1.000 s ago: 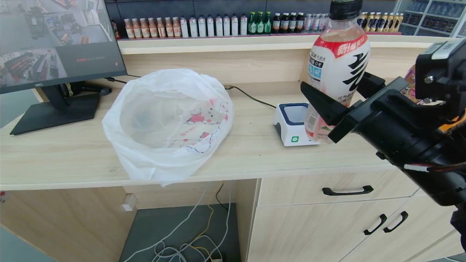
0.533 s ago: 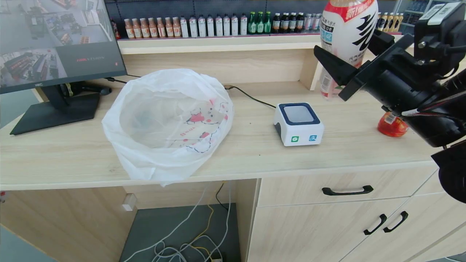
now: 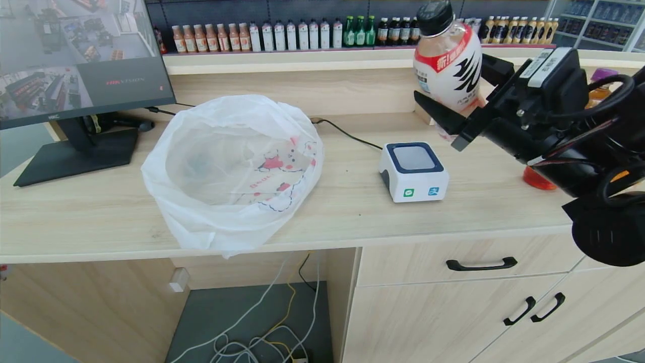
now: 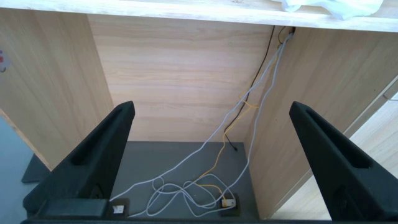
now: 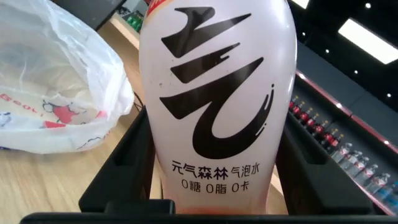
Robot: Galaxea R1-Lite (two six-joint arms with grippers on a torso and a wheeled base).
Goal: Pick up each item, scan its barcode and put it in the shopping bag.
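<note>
Down low, facing the space under the counter (image 3: 101, 212), the left hand (image 4: 211, 112) has its fingers spread wide, gripping nothing. On top, the white shopping bag (image 3: 232, 166) sits open, with the scanner (image 3: 413, 171) to its right. Farther right, the right hand (image 3: 452, 83) pinches the bottle (image 3: 446, 60) in the air behind the scanner, cap tilted left.

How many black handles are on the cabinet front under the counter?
3: the drawer handle under the countertop; below it, the left door handle and the right door handle, side by side. Others may be hidden.
</note>
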